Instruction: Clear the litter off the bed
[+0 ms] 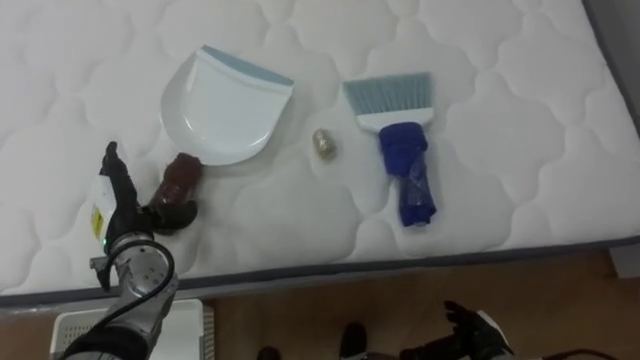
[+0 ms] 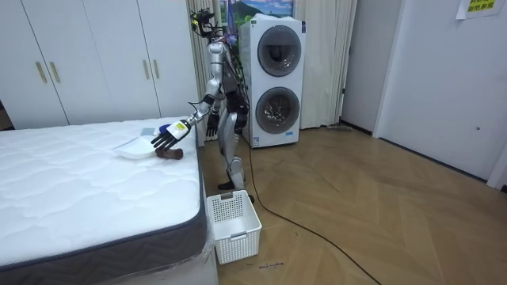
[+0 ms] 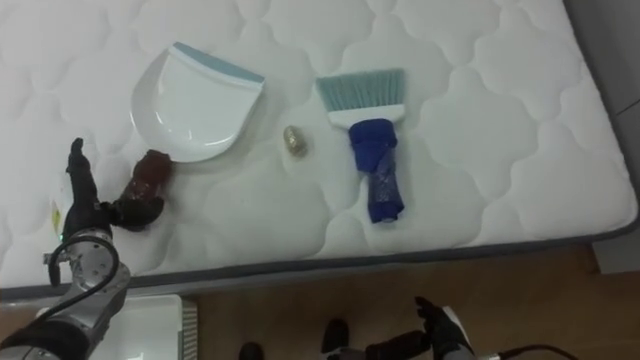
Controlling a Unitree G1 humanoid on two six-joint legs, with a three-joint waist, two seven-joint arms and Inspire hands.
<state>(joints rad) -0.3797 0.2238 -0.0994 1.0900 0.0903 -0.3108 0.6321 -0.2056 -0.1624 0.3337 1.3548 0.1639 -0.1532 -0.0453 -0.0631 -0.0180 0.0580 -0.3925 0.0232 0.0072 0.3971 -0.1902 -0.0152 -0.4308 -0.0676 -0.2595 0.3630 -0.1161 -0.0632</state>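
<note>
A white dustpan (image 1: 222, 108) with a dark red handle (image 1: 178, 178) lies on the white quilted mattress (image 1: 500, 90). To its right lies a hand brush (image 1: 400, 130) with pale blue bristles and a blue handle. Between them sits a small yellowish bit of litter (image 1: 324, 144). My left hand (image 1: 122, 205) is at the near end of the dustpan's handle, fingers straight up and thumb by the handle's tip; its grip is not clear. My right hand (image 1: 480, 330) hangs low over the floor, fingers relaxed.
The bed's dark edge (image 1: 400, 262) runs across the front, with wooden floor below. A white slatted basket (image 1: 190, 325) stands on the floor under my left arm. In the room view I stand at the bedside, with stacked washing machines (image 2: 273, 79) behind.
</note>
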